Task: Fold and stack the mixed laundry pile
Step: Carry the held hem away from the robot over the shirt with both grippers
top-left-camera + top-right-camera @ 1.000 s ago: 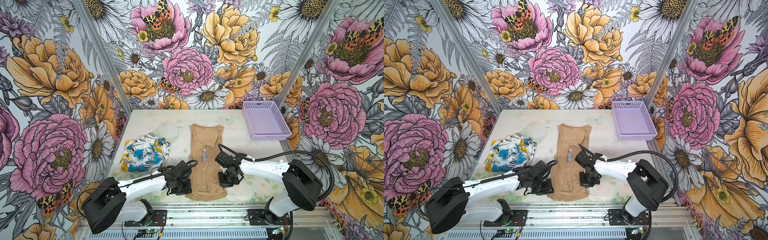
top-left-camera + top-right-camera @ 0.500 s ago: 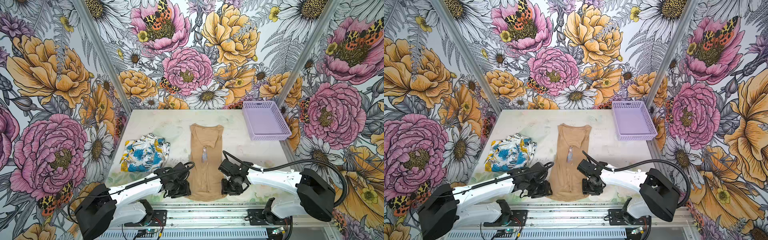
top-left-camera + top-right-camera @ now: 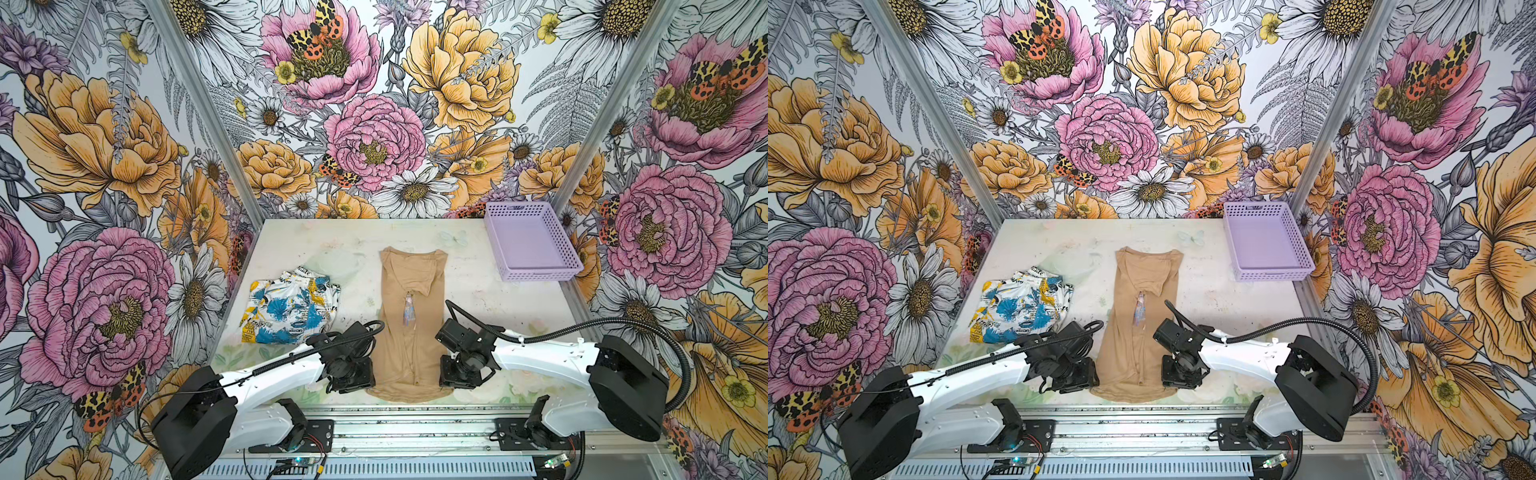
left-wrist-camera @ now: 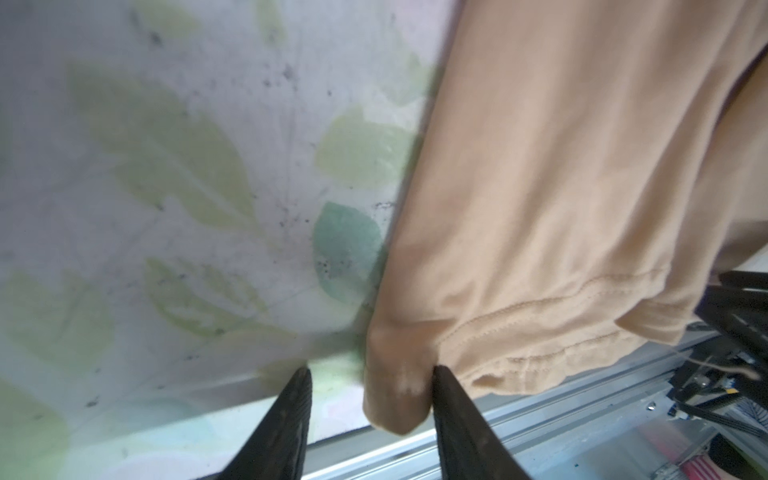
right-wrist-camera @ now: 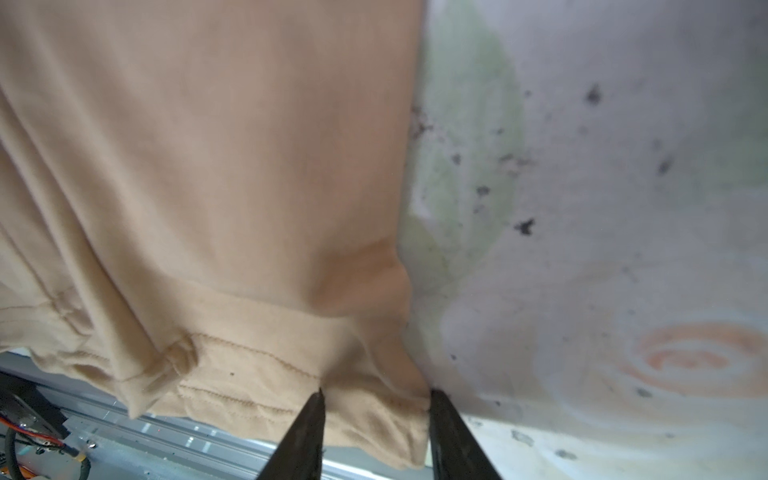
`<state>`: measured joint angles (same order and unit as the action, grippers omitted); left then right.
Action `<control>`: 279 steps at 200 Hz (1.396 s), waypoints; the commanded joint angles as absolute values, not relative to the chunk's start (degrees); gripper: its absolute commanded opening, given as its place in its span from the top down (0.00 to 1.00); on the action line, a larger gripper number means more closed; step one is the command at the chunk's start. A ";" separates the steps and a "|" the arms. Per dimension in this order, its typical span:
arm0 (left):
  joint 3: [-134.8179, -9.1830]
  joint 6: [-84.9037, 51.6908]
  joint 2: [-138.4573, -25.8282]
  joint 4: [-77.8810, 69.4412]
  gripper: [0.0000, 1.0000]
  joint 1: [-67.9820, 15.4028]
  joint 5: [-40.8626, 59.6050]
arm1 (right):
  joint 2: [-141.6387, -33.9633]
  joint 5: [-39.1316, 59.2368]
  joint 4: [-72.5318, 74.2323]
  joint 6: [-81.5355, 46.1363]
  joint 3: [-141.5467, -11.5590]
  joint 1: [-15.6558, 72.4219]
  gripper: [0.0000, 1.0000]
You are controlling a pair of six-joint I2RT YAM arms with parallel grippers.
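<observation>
The mixed laundry pile is two garments lying apart. A tan-beige garment [image 3: 409,332] [image 3: 1138,332] lies flat and lengthwise mid-table, its hem at the front edge. A crumpled white, blue and yellow printed garment [image 3: 291,307] [image 3: 1021,307] sits to its left. My left gripper [image 3: 351,380] [image 4: 372,374] is open at the hem's left corner; the tan cloth [image 4: 561,187] touches one finger, and a gap shows beside the other. My right gripper [image 3: 457,376] [image 5: 376,392] is open, its fingers straddling the right hem corner of the tan cloth [image 5: 208,166].
A lavender perforated basket [image 3: 540,274] [image 3: 1273,274] stands empty at the back right corner. The metal rail of the front edge runs just beneath both grippers. Floral walls close in the table on three sides.
The right gripper has moved a little toward the front edge along the tan garment's side, down to its hem corner. The right jaws have opened wider. The garments have not shifted.
</observation>
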<state>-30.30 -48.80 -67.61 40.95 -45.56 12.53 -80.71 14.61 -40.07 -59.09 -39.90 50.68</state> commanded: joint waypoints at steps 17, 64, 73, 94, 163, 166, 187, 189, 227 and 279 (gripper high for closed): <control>-28.98 -49.36 -66.56 38.43 0.58 -45.44 12.10 | -82.01 13.13 -37.89 -59.44 -39.04 50.71 0.62; -28.65 -49.40 -67.85 36.88 0.66 -45.97 12.79 | -81.97 13.33 -37.62 -59.90 -38.85 50.67 0.74; -28.89 -49.34 -68.23 36.58 0.68 -46.14 12.75 | -81.79 13.42 -37.69 -60.03 -38.72 50.70 0.78; -29.34 -49.29 -68.73 36.32 0.79 -46.48 12.88 | -81.00 13.78 -37.77 -60.44 -38.42 50.84 0.87; -33.14 -49.58 -66.69 37.80 1.00 -46.63 14.59 | -76.42 15.79 -41.58 -60.69 -41.81 50.34 1.00; -33.53 -49.38 -66.72 38.06 1.00 -46.65 14.46 | -76.31 15.89 -41.84 -60.65 -42.21 50.24 1.00; -36.73 -47.94 -67.30 40.12 1.00 -45.87 14.73 | -75.69 16.32 -43.80 -59.40 -44.61 48.86 1.00; -37.09 -47.74 -67.38 40.31 1.00 -45.72 14.69 | -75.68 16.34 -44.09 -59.19 -44.86 48.62 1.00; -44.34 -42.79 -70.48 43.54 1.00 -42.27 15.82 | -75.40 17.41 -46.89 -55.51 -49.08 42.94 1.00; -54.15 -35.00 -78.05 46.47 1.00 -36.17 18.14 | -80.40 20.71 -47.79 -49.69 -56.07 35.97 1.00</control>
